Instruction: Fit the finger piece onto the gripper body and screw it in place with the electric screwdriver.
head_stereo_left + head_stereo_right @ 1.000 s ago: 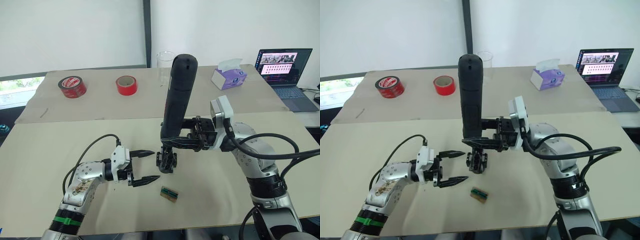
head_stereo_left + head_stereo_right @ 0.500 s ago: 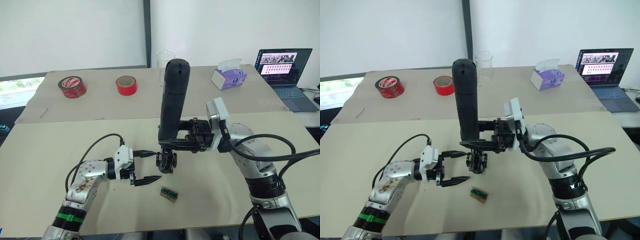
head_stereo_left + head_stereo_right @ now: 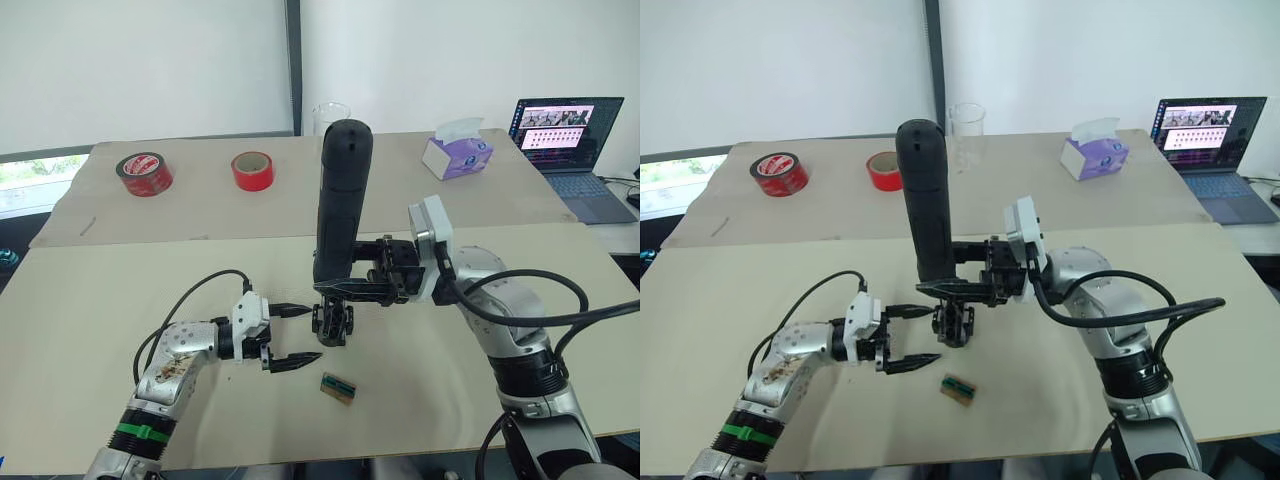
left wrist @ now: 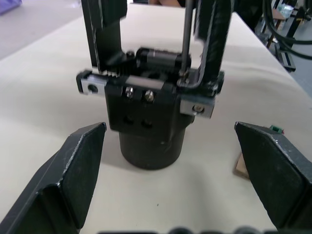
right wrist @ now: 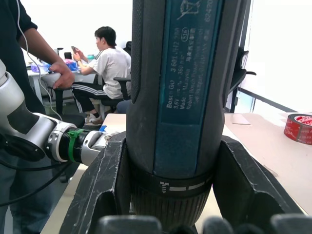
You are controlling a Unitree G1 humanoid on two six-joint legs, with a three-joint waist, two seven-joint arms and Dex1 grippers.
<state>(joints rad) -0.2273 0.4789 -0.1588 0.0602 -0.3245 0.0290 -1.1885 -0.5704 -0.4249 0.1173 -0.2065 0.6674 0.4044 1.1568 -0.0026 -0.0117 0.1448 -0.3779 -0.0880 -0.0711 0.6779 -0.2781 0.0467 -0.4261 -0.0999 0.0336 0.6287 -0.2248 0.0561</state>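
Observation:
The electric screwdriver [image 3: 338, 205] stands nearly upright, and my right gripper [image 3: 340, 287] is shut on its lower end, pads [image 5: 105, 185] pressed to its sides. Its thin bit [image 4: 186, 34] comes down onto the frame of the gripper body [image 3: 332, 323], a small black block on a rounded base [image 4: 148, 141] on the table. Black prongs rise from that frame. The bit runs beside one [image 4: 212, 44], which looks like the finger piece. My left gripper [image 3: 308, 333] is open just left of the body, its fingers [image 4: 73, 175] either side of it and not touching.
A small green-and-tan block [image 3: 338, 388] lies close in front of the gripper body. Two red tape rolls [image 3: 146, 173] [image 3: 252, 170], a clear beaker [image 3: 967, 125], a tissue box [image 3: 457, 150] and a laptop [image 3: 560, 140] sit at the back. People show in the right wrist view.
The screwdriver's top has swung left, so the tool now stands more upright over the gripper body. My left gripper has edged right, closer to the body, still open.

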